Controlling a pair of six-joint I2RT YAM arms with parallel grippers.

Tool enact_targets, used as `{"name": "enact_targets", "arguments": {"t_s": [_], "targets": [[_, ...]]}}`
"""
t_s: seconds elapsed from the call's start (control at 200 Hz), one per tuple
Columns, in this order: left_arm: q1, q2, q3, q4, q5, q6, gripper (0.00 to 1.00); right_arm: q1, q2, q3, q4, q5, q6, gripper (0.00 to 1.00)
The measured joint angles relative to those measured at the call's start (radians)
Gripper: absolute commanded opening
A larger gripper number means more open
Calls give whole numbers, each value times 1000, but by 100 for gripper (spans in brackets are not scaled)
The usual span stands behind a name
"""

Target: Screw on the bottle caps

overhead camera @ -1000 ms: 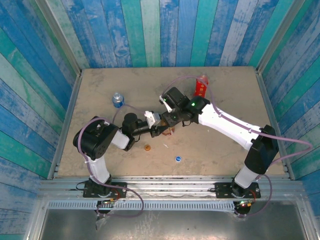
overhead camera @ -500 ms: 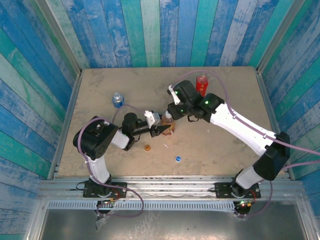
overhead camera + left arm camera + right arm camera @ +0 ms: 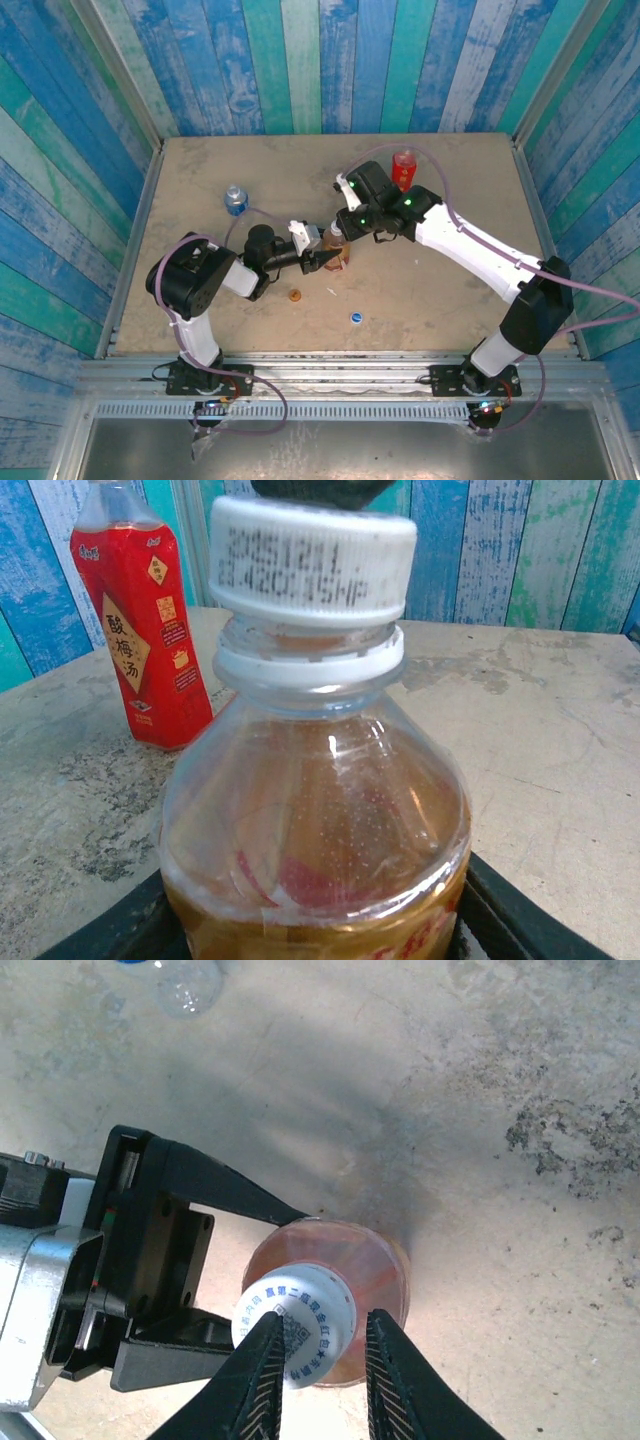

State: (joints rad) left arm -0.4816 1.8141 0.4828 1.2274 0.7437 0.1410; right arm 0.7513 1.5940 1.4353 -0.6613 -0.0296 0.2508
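Centre of the tabletop (image 3: 450, 190): left gripper (image 3: 328, 260) clamps the upright amber-brown plastic tea bottle (image 3: 378, 1260), and right gripper (image 3: 320, 1322), overhead along its vertical axis, is just above the small round white plastic cap (image 3: 295, 1338) on its neck.

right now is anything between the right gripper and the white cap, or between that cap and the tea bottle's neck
Nothing visible. The white cap already sits on the neck of the amber tea bottle. The right gripper is just above the cap, and the left gripper clamps the bottle's body.
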Motion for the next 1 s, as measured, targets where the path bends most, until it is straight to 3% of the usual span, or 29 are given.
{"name": "enact_targets", "arguments": {"t_s": [1.001], "targets": [[11,0,4,-14,7,-18,49,-33,-6,-71,129,-80,40,14]]}}
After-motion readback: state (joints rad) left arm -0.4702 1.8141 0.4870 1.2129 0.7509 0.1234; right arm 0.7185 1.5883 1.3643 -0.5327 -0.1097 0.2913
